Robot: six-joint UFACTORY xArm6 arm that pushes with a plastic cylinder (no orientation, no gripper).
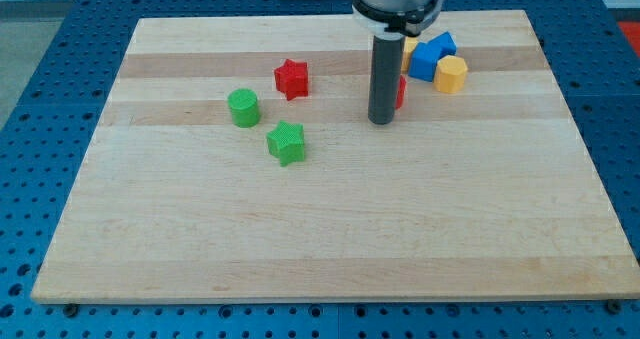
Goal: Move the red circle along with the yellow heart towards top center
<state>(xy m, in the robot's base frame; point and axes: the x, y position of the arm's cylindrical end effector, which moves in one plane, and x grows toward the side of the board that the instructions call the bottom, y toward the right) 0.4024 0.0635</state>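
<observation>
My tip (381, 121) rests on the board right of centre, in the upper half. A red block (400, 91), mostly hidden behind the rod, touches the rod's right side; its shape cannot be made out. A sliver of a yellow block (409, 48) shows behind the rod, just above the red one. Another yellow block (451, 74) lies further to the view's right; which yellow one is the heart I cannot tell.
Two blue blocks (427, 61) (444, 44) sit between the yellow ones near the top right. A red star (291, 78), a green circle (243, 108) and a green star (286, 143) lie left of the rod. The wooden board (320, 239) rests on a blue perforated table.
</observation>
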